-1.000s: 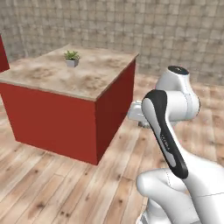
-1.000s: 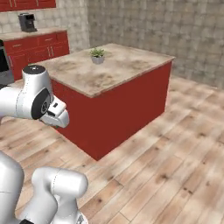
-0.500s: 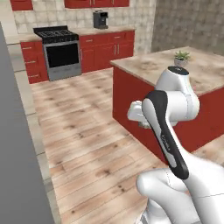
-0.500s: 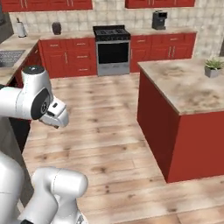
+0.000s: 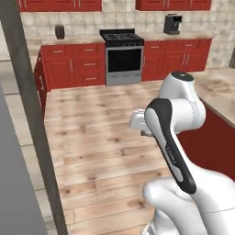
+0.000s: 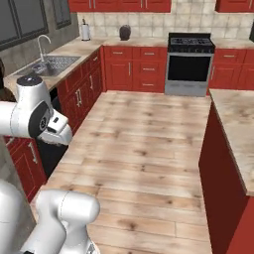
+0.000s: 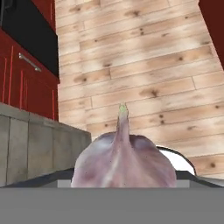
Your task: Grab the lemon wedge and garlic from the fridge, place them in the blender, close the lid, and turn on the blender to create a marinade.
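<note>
We see the garlic [image 7: 124, 162] large at the hand view's bottom center, grasped in our end effector; open wood floor [image 6: 149, 144] lies beyond.

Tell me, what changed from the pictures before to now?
The whole view swung: the base turned from the red island toward the stove and the sink. No thing itself moved. The arm kept its folded pose, with the garlic close before the hand camera.

Wooden plank floor [image 6: 144, 144] runs between red cabinets [image 6: 124, 74] and the island [image 6: 233, 149]. Stone counter [image 6: 64, 52] carries a sink [image 6: 47, 64] and a dark jar [image 6: 125, 32].
</note>
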